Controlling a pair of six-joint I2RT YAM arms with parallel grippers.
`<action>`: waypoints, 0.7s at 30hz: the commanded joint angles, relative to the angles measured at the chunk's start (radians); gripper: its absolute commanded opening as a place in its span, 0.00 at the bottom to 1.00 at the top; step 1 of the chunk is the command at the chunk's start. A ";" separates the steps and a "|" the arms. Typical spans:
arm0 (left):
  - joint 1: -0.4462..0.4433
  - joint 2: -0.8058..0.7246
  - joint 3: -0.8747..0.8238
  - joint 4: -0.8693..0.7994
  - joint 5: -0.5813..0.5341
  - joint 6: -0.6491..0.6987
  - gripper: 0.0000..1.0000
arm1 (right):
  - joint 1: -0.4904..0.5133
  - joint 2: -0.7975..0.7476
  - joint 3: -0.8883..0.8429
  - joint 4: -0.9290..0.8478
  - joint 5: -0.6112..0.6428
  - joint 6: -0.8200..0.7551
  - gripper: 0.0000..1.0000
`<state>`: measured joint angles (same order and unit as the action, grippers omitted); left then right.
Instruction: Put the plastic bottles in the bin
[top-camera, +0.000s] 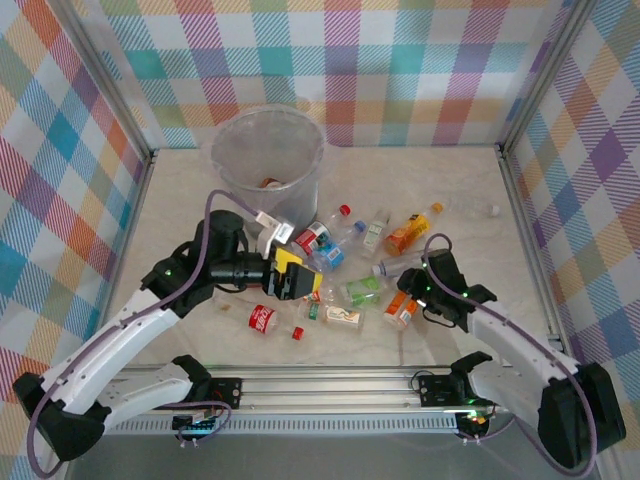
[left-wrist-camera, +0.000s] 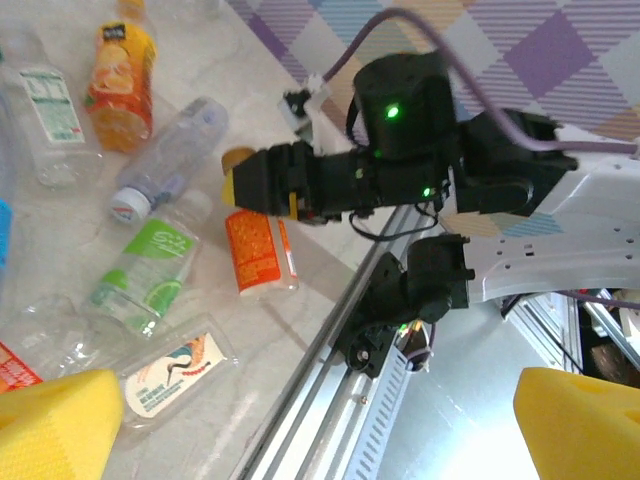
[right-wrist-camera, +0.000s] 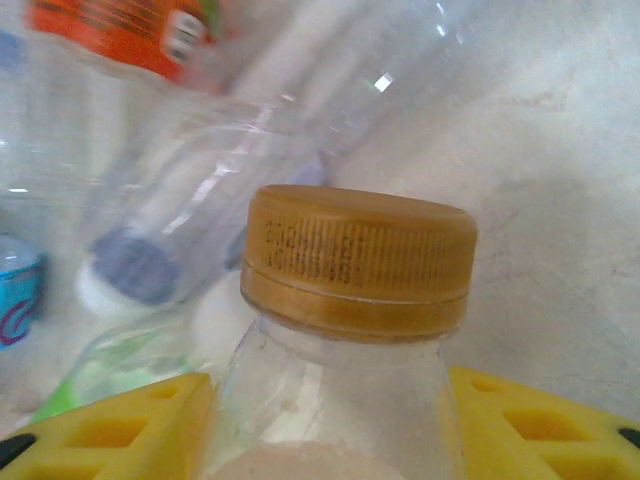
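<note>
One orange-labelled bottle (left-wrist-camera: 260, 250) pinched at its neck by right gripper (right-wrist-camera: 330, 430), left gripper (top-camera: 305, 280) spread wide

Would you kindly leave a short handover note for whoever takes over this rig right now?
Left gripper: open, empty, over the plastic bottles near the bin.
Right gripper: closed on the orange-labelled bottle below its cap; that bottle lies on the table.
Done: something orange sits in the bin, probably one bottle.
Left: roughly ten plastic bottles lie scattered on the table in front of the bin; none lifted.
</note>
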<state>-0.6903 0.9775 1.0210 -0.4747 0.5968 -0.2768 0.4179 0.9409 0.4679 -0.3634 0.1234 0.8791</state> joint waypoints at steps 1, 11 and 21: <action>-0.047 0.033 -0.016 0.048 -0.025 -0.034 0.99 | -0.007 -0.094 0.052 -0.024 0.009 -0.130 0.51; -0.167 0.213 -0.055 0.313 -0.103 -0.151 0.95 | -0.004 -0.165 0.176 0.021 -0.190 -0.233 0.50; -0.236 0.381 -0.043 0.509 -0.153 -0.253 0.93 | 0.024 -0.134 0.227 0.123 -0.290 -0.204 0.50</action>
<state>-0.9020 1.3300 0.9672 -0.0799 0.4698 -0.4843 0.4267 0.8051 0.6598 -0.3065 -0.1196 0.6724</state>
